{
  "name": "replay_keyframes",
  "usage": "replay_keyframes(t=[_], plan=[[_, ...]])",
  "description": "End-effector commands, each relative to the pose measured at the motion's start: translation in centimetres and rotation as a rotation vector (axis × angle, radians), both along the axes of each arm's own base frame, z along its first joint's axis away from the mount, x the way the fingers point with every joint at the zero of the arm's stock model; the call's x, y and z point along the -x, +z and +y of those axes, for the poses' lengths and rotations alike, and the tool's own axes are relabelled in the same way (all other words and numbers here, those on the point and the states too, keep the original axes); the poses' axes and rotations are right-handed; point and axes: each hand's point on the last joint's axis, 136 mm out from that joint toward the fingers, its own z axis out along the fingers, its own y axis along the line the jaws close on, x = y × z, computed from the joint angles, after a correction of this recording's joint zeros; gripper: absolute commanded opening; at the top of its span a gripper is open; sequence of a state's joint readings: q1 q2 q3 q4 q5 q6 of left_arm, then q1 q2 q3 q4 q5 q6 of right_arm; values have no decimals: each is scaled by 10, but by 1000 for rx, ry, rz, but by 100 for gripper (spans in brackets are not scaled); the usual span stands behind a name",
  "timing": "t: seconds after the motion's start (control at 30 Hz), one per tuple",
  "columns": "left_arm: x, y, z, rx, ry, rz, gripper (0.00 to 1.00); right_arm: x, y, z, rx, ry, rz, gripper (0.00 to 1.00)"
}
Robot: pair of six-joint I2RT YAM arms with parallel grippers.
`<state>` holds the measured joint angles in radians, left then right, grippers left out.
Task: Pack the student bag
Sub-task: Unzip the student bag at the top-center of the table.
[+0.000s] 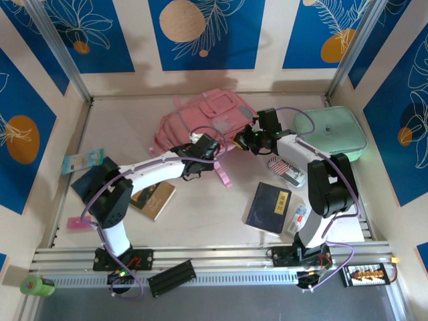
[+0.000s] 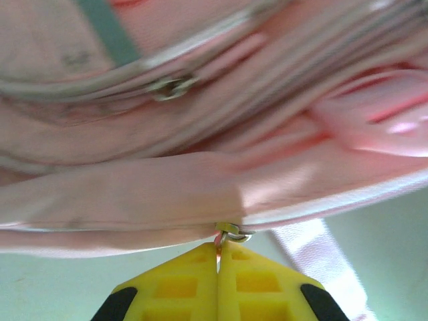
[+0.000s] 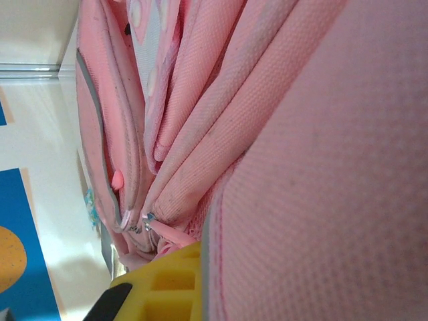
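Fingers [image 2: 187,284] of the left gripper [image 2: 218,253]: yellow, pressed together, with the metal zip pull [image 2: 231,233] pinched at their very tips, right at the lower seam of the student bag [image 1: 200,117].

Fingers of the right gripper [image 1: 245,139]: one yellow finger [image 3: 167,284] shows in the wrist view, lying against pink fabric. The other is hidden behind a fold of the bag, but they are clamped.

Student bag: lies flat on the table [image 1: 200,221], in the far middle part, between the two grippers. Its long axis runs diagonally in the overhead view, from near-left to far-right. The left gripper meets its near edge and the right gripper meets its right end. Which end is the top cannot be told. One pink strap [image 1: 224,175] trails from the near edge toward the arm bases.

Mint-green case [image 1: 331,130]: lies to the right of the bag, apart from it.
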<state>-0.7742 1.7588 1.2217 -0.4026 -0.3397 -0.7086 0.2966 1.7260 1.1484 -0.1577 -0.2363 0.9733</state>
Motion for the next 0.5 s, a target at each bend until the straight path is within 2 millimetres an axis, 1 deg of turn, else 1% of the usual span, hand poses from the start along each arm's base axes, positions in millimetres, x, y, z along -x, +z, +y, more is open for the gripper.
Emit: replay_keyframes(t=[0.0,0.07,0.13,0.2,0.27,0.33,0.47], plan=[[12,-16,43,-34,66,76,4,-14,46,-4,-30,9,-127,2],[14,-19,53,-26,70,80,4,-14,43,-5,-29,10,-124,1],[13,-17,53,-4,49,69,7,-15,43,-5,-32,13,-123,2],[10,-13,46,14,12,52,11,-15,42,-3,-39,20,-121,1],[4,-8,35,40,-37,28,18,-15,43,-1,-44,25,-124,1],[1,-5,29,47,-69,17,24,-15,44,0,-46,28,-124,1],[4,2,20,90,-122,2,34,-15,45,1,-48,28,-125,1]])
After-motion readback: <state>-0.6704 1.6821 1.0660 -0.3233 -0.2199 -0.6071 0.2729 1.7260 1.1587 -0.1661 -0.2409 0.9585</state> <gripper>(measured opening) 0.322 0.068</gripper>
